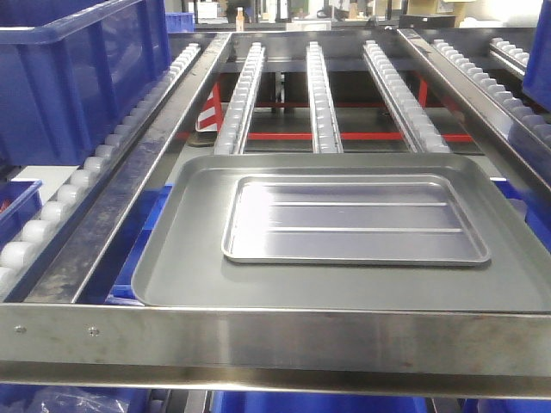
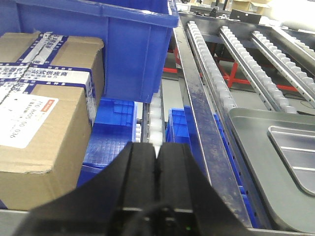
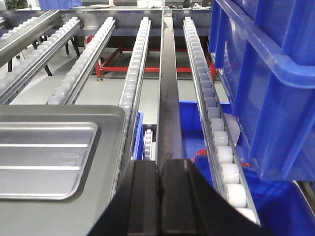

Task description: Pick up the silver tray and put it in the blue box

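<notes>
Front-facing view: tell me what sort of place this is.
Likely a warehouse or factory picking line. Long gravity roller rails run away from the camera, a large blue plastic crate stands at the left, and smaller blue bins stand beside it.

Shiny metal silver tray (image 1: 357, 219), matt metal grey tray (image 1: 189, 267), glossy plastic blue box (image 1: 77, 77), cardbd carton (image 2: 44, 123) w/ paper labels.

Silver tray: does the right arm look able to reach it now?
Probably yes. The silver tray lies inside the larger grey tray, with nothing on it; the right hand, shut, is near that tray's edge.
</notes>
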